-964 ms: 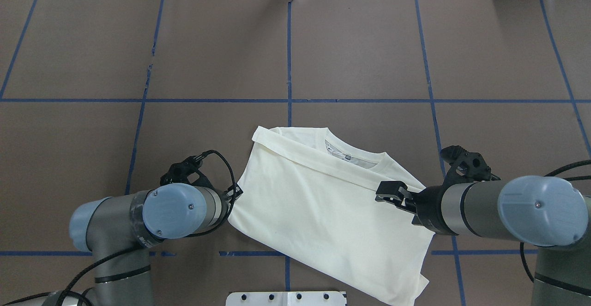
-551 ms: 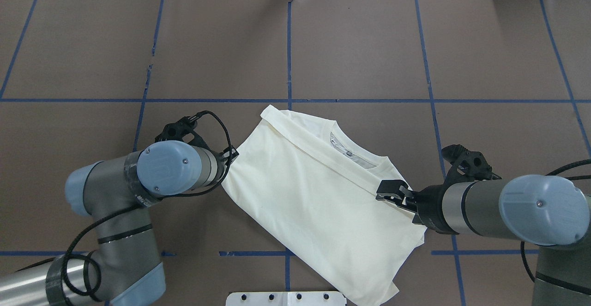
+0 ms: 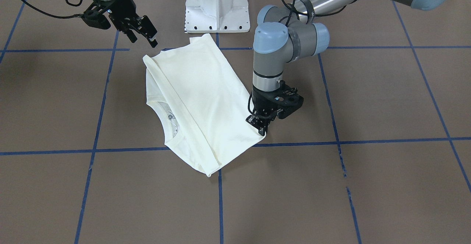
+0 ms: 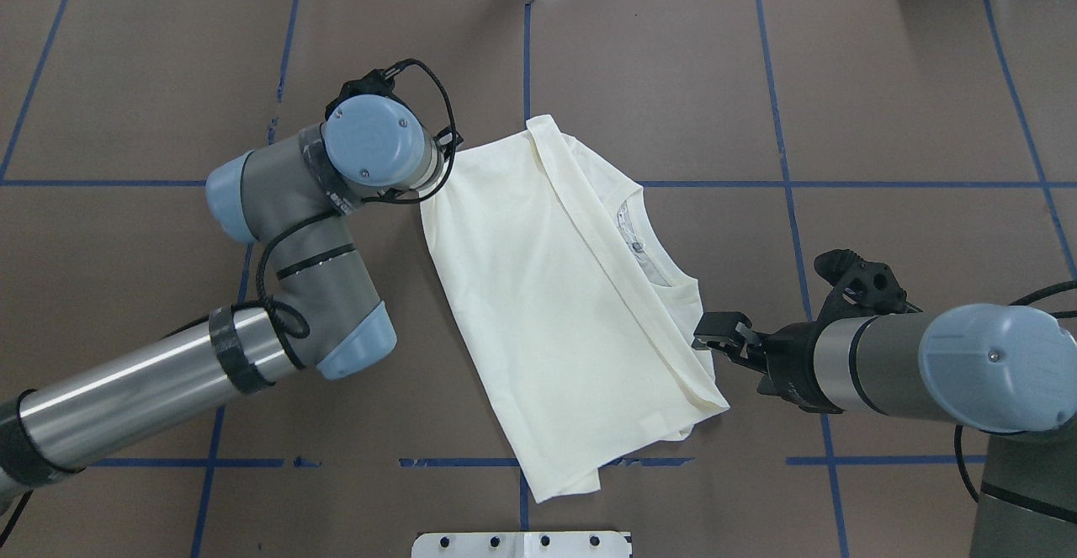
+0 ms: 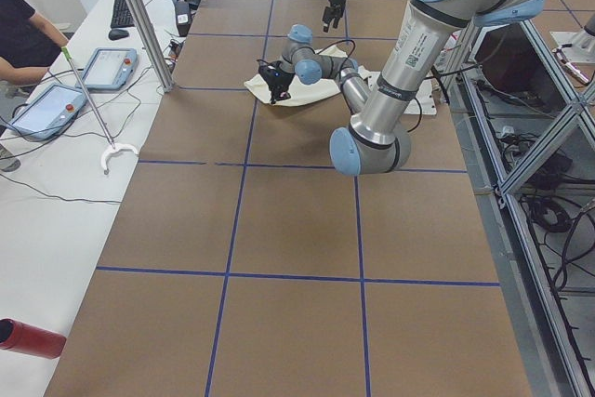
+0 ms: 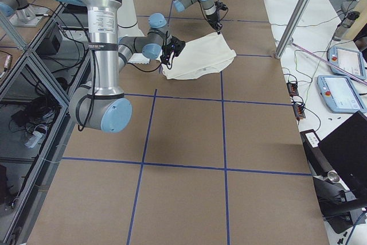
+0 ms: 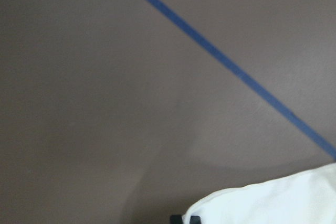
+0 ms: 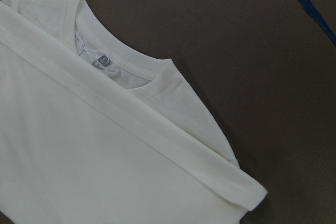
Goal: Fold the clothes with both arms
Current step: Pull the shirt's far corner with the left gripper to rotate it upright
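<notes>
The cream-white shirt (image 4: 572, 305) lies folded on the brown table with its plain side up and its collar label showing; it also shows in the front-facing view (image 3: 198, 93). No cat print is visible. My left gripper (image 3: 262, 128) points down at a slant and is shut on the shirt's corner, which shows in the left wrist view (image 7: 273, 203). In the overhead view the wrist hides it. My right gripper (image 3: 144, 38) is open and empty, raised just off the shirt's edge by the collar shoulder (image 4: 715, 332). Its wrist view looks down on the shirt (image 8: 131, 145).
The white pedestal base (image 3: 217, 4) stands at the robot's side of the table, close to the shirt's near corner. Blue tape lines (image 4: 526, 78) grid the brown table. An operator (image 5: 19, 34) and tablets sit beside the table's far long edge.
My left gripper has pulled its shirt corner away from the robot, swinging the whole shirt round. The right gripper has barely moved; the shirt's edge has slid out from beneath it.
</notes>
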Robot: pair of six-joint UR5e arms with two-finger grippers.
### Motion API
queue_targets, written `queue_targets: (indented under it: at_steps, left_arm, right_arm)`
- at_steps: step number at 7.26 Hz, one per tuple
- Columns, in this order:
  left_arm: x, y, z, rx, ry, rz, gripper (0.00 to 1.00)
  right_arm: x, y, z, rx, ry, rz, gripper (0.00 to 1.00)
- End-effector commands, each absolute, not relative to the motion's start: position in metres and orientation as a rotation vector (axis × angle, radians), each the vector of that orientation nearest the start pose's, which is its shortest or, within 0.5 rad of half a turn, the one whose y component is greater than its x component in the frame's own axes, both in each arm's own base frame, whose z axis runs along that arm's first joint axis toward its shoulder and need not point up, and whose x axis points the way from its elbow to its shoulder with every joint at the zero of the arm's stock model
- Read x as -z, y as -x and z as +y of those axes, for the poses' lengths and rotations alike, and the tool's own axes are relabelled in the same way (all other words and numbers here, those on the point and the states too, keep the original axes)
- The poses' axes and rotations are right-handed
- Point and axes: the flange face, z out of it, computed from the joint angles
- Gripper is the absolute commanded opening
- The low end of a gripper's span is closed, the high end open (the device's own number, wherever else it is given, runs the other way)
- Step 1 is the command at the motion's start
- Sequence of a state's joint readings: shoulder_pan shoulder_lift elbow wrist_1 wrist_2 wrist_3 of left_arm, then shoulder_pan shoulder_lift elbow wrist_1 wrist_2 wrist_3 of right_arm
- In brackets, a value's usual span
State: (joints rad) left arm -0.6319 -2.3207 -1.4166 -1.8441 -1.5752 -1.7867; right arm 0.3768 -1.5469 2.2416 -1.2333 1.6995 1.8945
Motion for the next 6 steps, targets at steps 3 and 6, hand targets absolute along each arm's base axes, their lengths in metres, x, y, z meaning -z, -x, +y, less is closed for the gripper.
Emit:
queue_targets:
  at_steps: [3, 6]
  left_arm:
    - [-0.228, -0.571, -0.653, 0.701, -0.317, 0.961, 0.00]
    - [-0.237, -0.568, -0.660, 0.686, -0.377, 0.946, 0.92]
  right_arm:
    - [-0.303, 0.369, -0.283, -0.585, 0.083, -1.046, 1.00]
    - [-0.309, 0.373, -0.286, -0.593, 0.068, -1.034, 1.00]
